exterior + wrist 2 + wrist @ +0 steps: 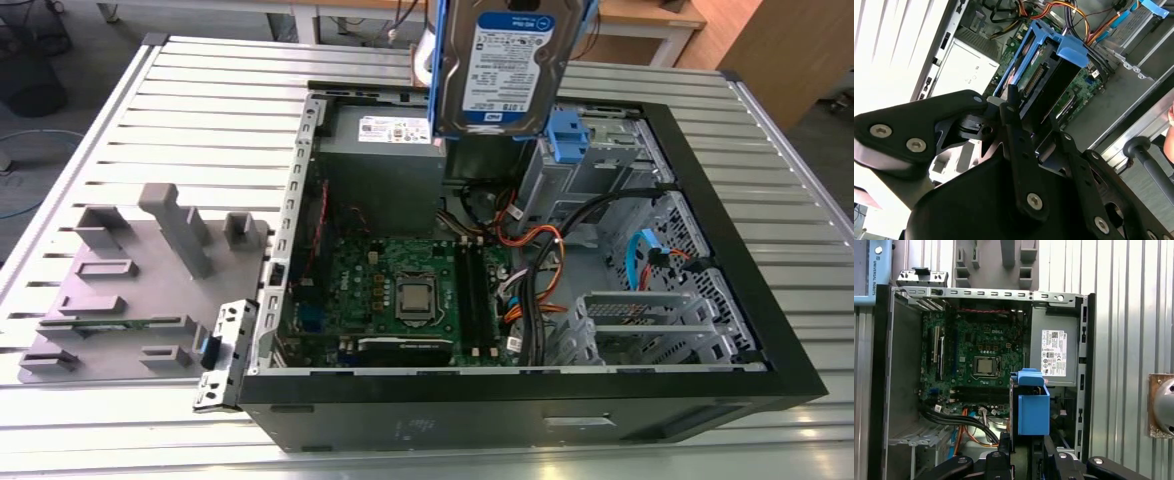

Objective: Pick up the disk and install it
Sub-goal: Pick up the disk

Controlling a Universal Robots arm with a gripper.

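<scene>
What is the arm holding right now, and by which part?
The disk, clamped between the fingers of the gripper at the end with its blue tab, above the open computer case.

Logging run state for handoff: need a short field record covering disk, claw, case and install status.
disk: upright above the open case, label toward the exterior view
claw: shut on the disk
case: lid off, lying on the slatted table
install status: not done; disk outside the drive cage
</scene>
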